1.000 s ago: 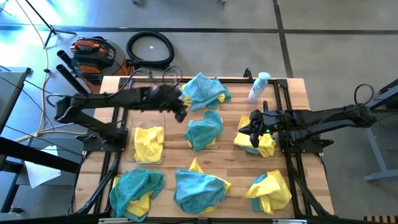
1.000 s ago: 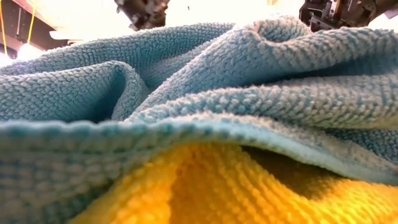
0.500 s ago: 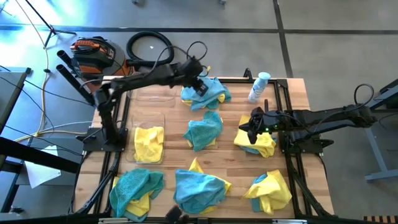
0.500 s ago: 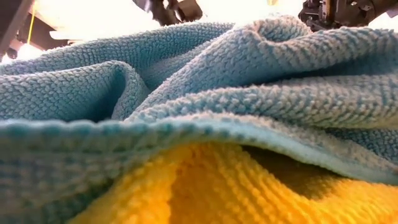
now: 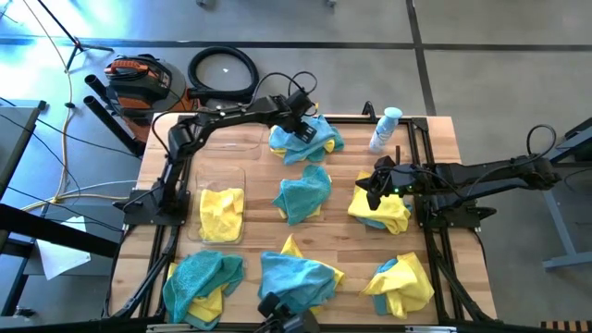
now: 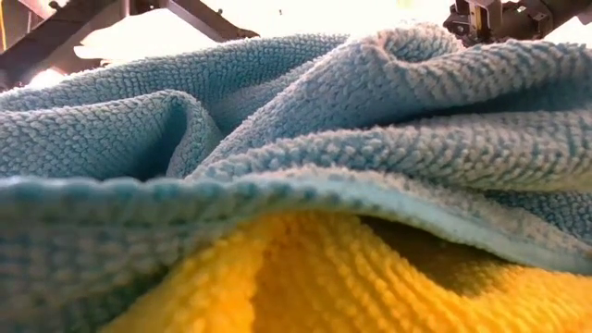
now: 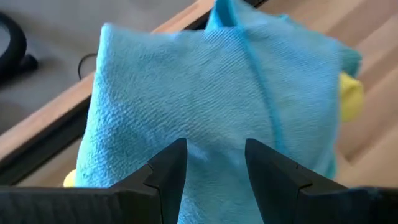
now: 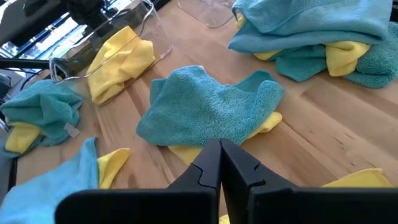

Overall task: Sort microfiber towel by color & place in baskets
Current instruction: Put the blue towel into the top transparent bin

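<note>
Yellow and teal microfiber towels lie in several heaps on the wooden table. My left gripper (image 5: 299,118) (image 7: 214,149) is open just over the teal towel (image 5: 305,137) (image 7: 205,87) topping the far-middle heap; whether it touches, I cannot tell. My right gripper (image 5: 373,191) (image 8: 221,148) is shut, over the left edge of the yellow-and-teal heap (image 5: 384,211) on the right. One clear basket (image 5: 222,215) holds a yellow towel; the other basket (image 5: 228,143) stands beyond it. In the low view a teal towel (image 6: 305,120) draped over a yellow one (image 6: 314,277) fills the picture.
A white-and-blue bottle (image 5: 384,129) stands near the far right corner. More heaps lie at the table's middle (image 5: 303,194), near left (image 5: 202,282), near middle (image 5: 296,282) and near right (image 5: 400,285). Black frame rails run along the table's sides.
My left arm has swung from above the baskets toward the far edge and the right, ending over the far-middle heap of towels. No towel has moved.
</note>
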`<state>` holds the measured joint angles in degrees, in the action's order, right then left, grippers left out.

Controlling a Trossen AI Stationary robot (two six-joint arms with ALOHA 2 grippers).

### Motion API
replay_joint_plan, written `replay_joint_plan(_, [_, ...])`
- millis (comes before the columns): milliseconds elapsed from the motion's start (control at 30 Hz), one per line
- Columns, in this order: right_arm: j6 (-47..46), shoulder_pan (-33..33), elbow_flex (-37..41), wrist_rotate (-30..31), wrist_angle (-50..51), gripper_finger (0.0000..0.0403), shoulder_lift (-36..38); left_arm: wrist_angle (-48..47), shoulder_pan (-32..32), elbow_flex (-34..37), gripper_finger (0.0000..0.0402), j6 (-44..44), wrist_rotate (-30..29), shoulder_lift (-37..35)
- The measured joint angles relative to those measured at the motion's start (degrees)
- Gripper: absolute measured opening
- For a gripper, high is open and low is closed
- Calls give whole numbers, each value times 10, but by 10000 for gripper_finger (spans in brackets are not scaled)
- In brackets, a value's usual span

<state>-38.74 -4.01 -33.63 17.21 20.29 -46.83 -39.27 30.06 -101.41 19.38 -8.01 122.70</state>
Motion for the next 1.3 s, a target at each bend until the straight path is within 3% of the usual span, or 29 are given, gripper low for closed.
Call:
replay_joint_plan(267, [3,0,0,-35,0,0,0,-2,-5,0,146,30,0,27])
replay_joint_plan(367, [17,0,0,-42,0,0,0,-6,-9,0,111,43,0,32])
replay_joint_plan(533, [53,0,0,-44,0,0,0,-3,-13,0,13,55,-7,30])
replay_joint_plan(767, [85,0,0,-43,3,0,0,-44,-14,-33,2,44,-12,12])
replay_joint_plan(967, [92,0,0,-43,5,0,0,-45,-27,-46,0,34,-37,-56])
replay_joint_plan(1300, [105,0,0,-43,6,0,0,-61,-48,-46,0,14,-138,-234])
